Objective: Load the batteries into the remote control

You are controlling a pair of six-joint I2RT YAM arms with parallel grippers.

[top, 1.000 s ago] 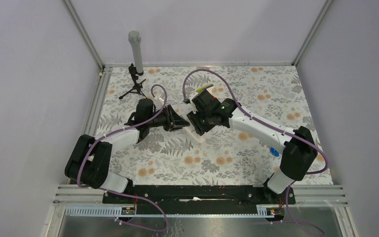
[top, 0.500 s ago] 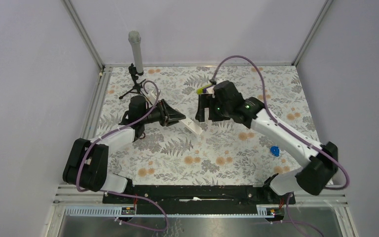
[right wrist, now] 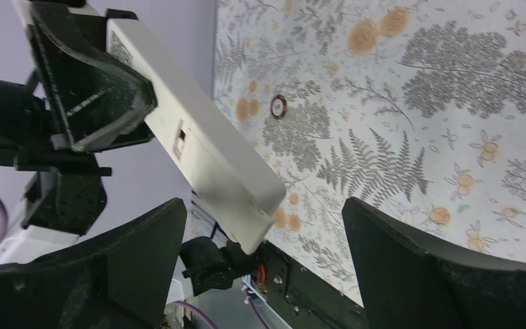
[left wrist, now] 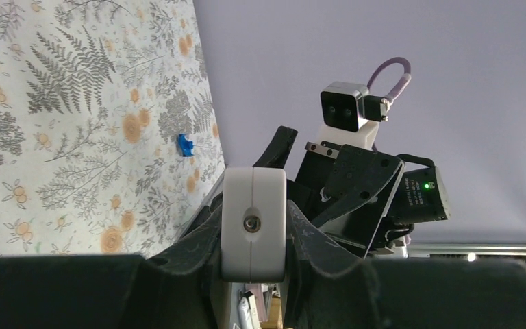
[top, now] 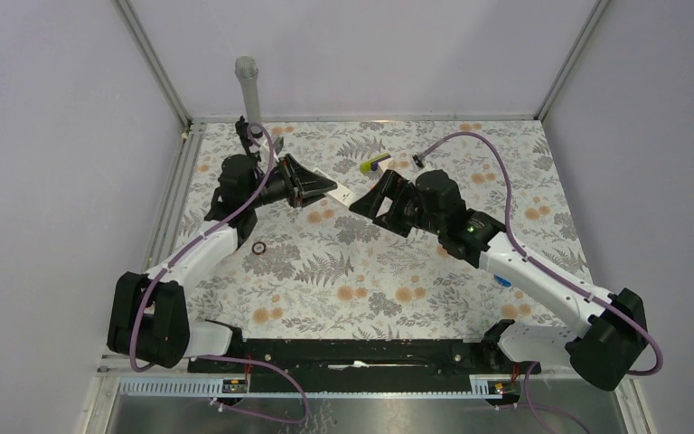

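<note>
The remote control (top: 332,190) is a slim white bar held in the air over the back left of the table, with my left gripper (top: 314,187) shut on one end. In the left wrist view its end face (left wrist: 253,223) sits clamped between the two black fingers (left wrist: 202,236). My right gripper (top: 372,202) faces the remote's free end from the right and stands open. In the right wrist view the remote (right wrist: 209,147) ends just short of the gap in my right gripper (right wrist: 264,264), touching neither finger. The batteries are out of view.
A small dark ring (top: 258,247) lies on the floral mat near the left arm, also seen as ring (right wrist: 277,105). A yellow-green piece (top: 375,164) lies at the back middle. A blue piece (left wrist: 185,144) sits by the right edge. A grey tube on a tripod (top: 247,83) stands back left.
The right gripper has let go of the remote, opened wide and moved up. The left gripper has carried the remote toward the back left.
</note>
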